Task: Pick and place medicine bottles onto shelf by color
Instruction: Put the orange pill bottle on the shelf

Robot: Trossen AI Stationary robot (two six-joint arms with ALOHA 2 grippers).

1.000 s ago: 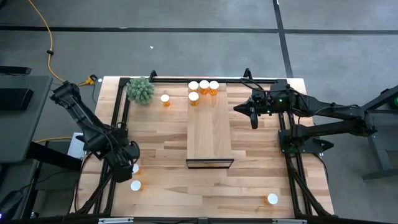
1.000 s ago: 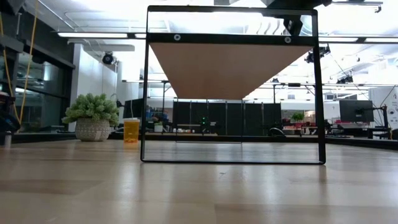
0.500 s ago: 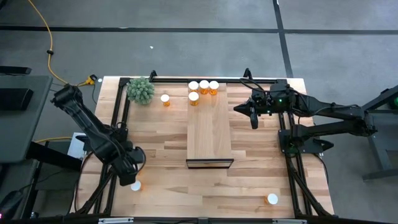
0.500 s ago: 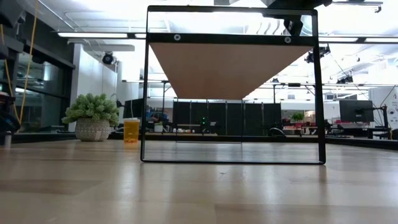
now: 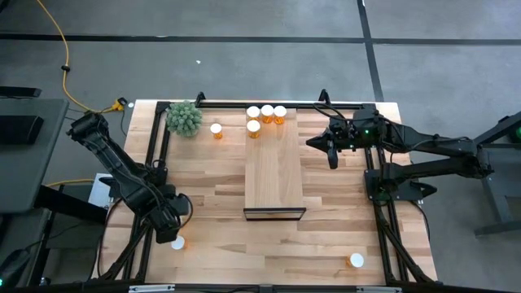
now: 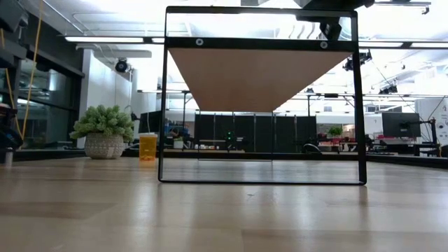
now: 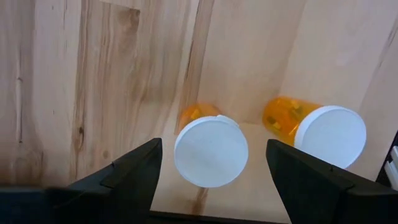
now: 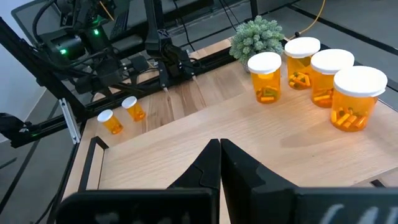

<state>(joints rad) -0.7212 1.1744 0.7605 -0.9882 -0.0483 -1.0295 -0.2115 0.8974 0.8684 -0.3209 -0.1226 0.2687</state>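
My left gripper (image 5: pixel 171 220) hangs open over the table's near left. In the left wrist view its gripper point (image 7: pixel 214 149) lies over the white cap of an upright orange medicine bottle (image 7: pixel 210 151), with a finger on either side and not touching. A second bottle (image 7: pixel 328 135) stands beside it and also shows in the high view (image 5: pixel 177 242). Several bottles (image 5: pixel 266 114) stand on the far end of the pale wood shelf (image 5: pixel 274 175). My right gripper (image 5: pixel 330 153) is shut and empty, right of the shelf.
A lone bottle (image 5: pixel 216 130) stands on the table left of the shelf, next to the green plant (image 5: pixel 184 119). Another bottle (image 5: pixel 356 260) stands near the front right corner. Black frame rails (image 5: pixel 155 155) run along the table's left and right sides.
My left gripper has come down a little, over the farther of the two near-left bottles, which it now hides in the high view. The bottles have stayed where they were.
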